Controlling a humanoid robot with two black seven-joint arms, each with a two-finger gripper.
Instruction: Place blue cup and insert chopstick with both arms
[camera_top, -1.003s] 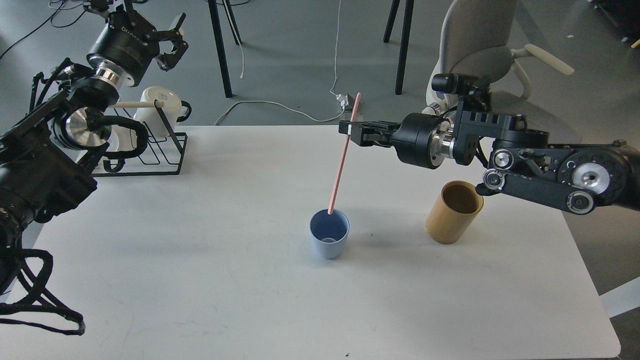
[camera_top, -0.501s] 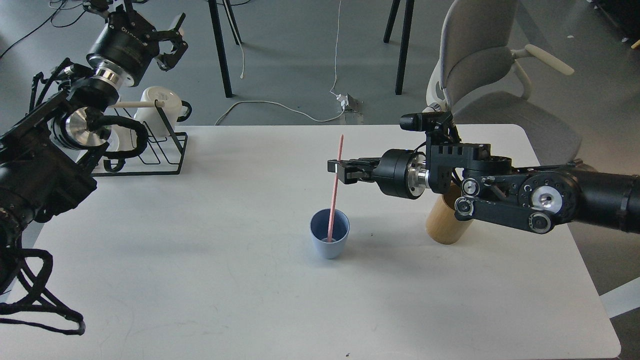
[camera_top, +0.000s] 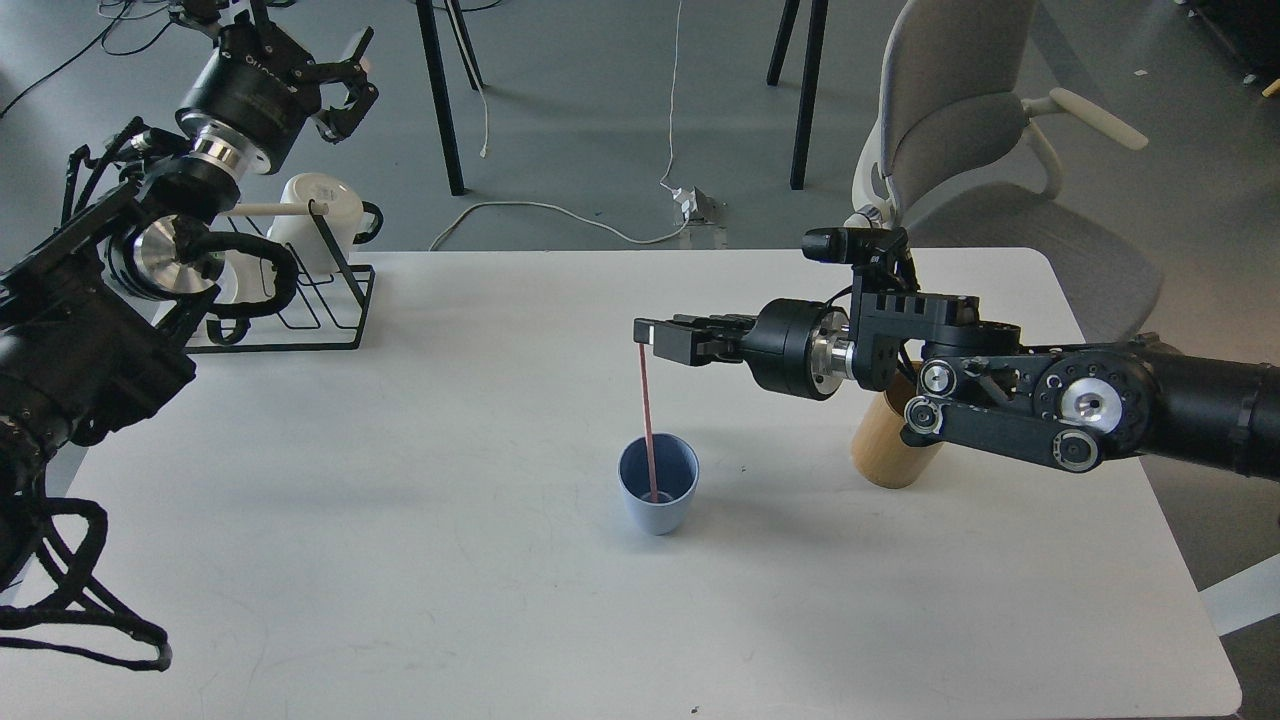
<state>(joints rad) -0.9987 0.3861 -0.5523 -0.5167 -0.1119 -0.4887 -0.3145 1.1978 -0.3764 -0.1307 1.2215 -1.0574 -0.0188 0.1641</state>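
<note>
The blue cup (camera_top: 658, 487) stands upright near the middle of the white table (camera_top: 420, 520). The pale-pink chopstick (camera_top: 647, 420) stands almost upright with its lower end inside the cup, leaning slightly left. My right gripper (camera_top: 646, 338) reaches in from the right above the cup, and its fingers are open at the stick's top end. My left gripper (camera_top: 345, 78) is raised at the far left, above the wire rack. Its fingers are spread and it holds nothing.
A tan cylindrical holder (camera_top: 888, 452) stands right of the cup, partly hidden under my right arm. A black wire rack (camera_top: 300, 305) with a wooden rod and a white mug (camera_top: 322, 205) sits at the table's back left. A grey chair (camera_top: 960, 110) stands behind the table.
My right gripper came down and to the left with the chopstick. The stick's lower end went from the cup's rim down into the cup. The left arm has not moved.
</note>
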